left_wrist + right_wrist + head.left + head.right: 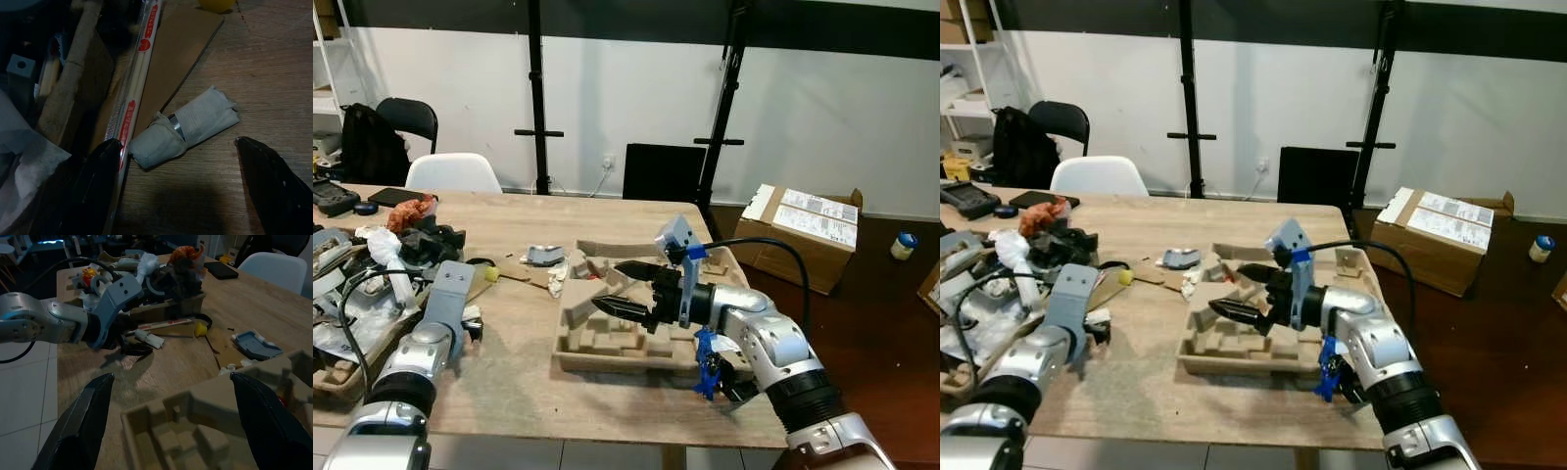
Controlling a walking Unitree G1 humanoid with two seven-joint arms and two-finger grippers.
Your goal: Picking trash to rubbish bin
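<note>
1. The left claw (178,183) hovers over the table (509,382) near its left edge, its fingers (100,188) spread wide above a rolled paper wad (183,128), not touching it.
2. The wad lies flat on the wood, just beside a sleeve of chopsticks (137,83) and a strip of brown card (181,54).
3. Behind it sits a heap of clutter (372,264): white plastic, black parts, something orange on top.
4. The right claw (628,289) hovers above the left end of a moulded pulp tray (607,338), fingers wide apart and holding nothing.
5. The tray rests near the table's right front corner.
6. A small blue-grey plastic piece (545,255) lies on the table left of the tray, and a yellow blob (199,328) lies near the card strip.
7. A white chair (453,172) and a black chair (406,117) stand at the far side; a cardboard box (803,235) sits on the floor to the right.
</note>
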